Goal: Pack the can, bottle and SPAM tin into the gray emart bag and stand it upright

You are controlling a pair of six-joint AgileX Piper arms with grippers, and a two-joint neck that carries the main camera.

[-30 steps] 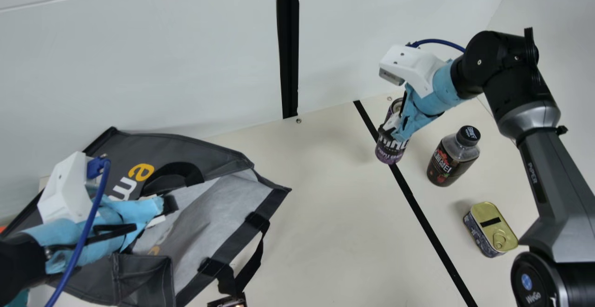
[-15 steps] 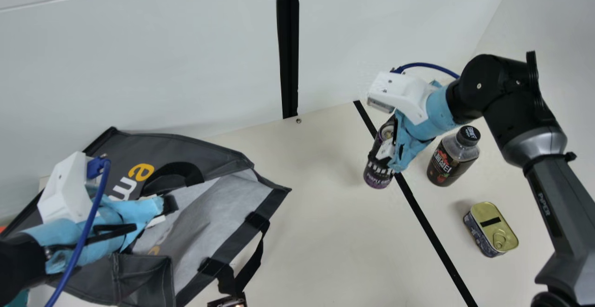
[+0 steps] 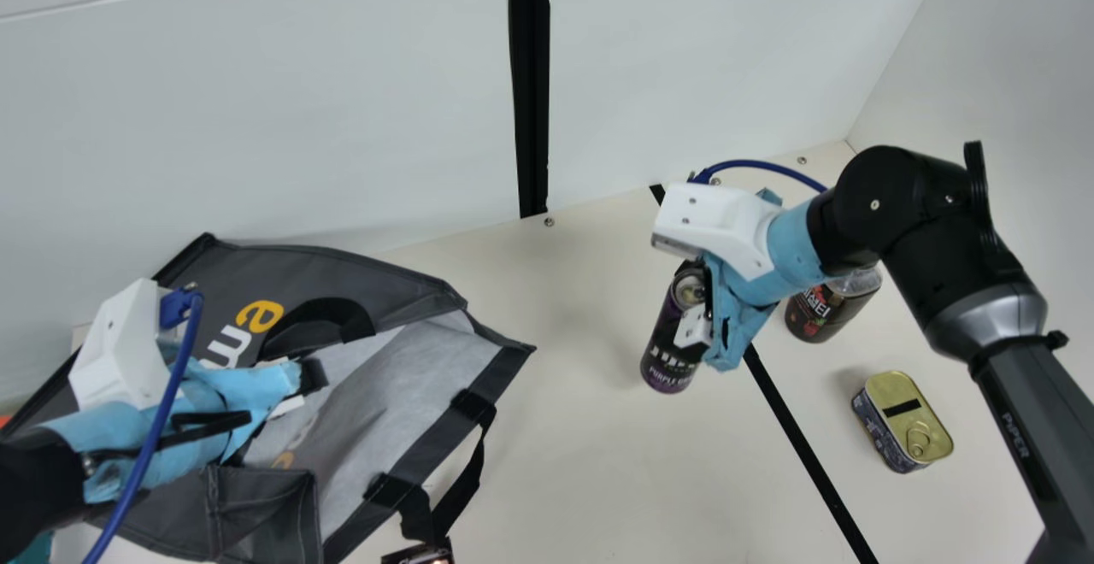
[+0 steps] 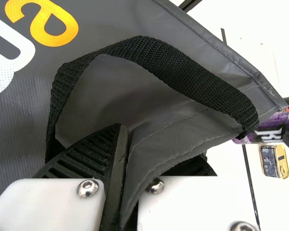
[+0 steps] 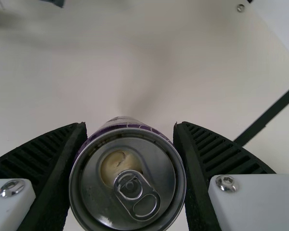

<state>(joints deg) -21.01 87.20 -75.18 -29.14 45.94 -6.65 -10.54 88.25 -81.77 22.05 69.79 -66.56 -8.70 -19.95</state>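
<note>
Gray emart bag (image 3: 320,269): orange "e", white "m" next to it. My right arm (image 3: 1021,453): "PiPER" along the link. Can (image 3: 666,355): "PURPLE" low down, then a "G", rest unclear; bigger white letters above, partly covered. Bottle (image 3: 814,318): lettering, partly hidden from me. SPAM tin (image 3: 904,423): print too small.

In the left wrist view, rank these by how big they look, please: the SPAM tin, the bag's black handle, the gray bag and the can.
1. Gray bag
2. Black handle
3. Can, partly covered
4. SPAM tin
</note>
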